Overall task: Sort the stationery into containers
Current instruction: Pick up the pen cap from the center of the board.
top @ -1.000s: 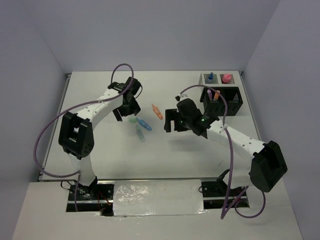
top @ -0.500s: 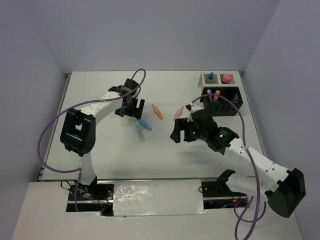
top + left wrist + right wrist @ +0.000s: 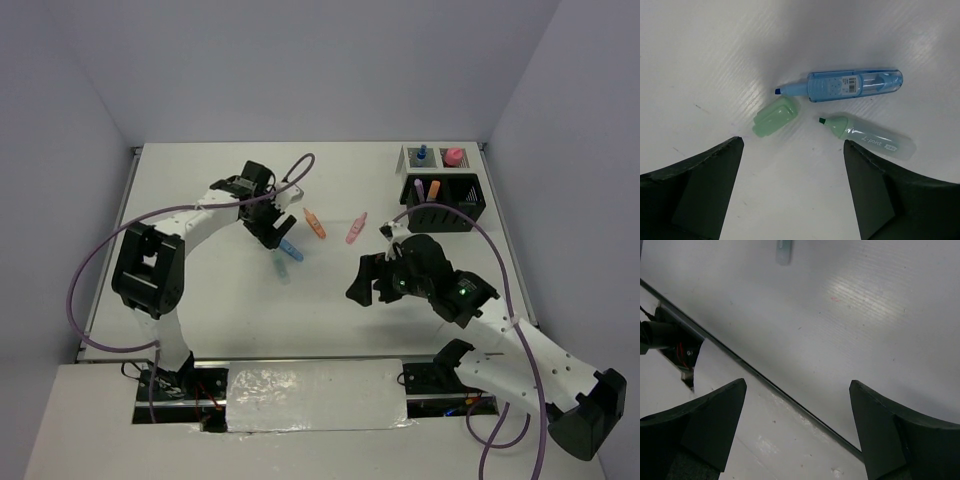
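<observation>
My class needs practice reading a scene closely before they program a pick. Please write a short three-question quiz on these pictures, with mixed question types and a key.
1. True or false: the green cap is fitted on the green marker.
2. Which marker lies on the table between the orange marker and the black organiser? A pink, B yellow, C red.
3. Is the left end effector open or shut?

Key:
1. False; the cap lies loose, apart from the bare tip.
2. A, the pink marker.
3. Open, with nothing between its fingers.
</observation>
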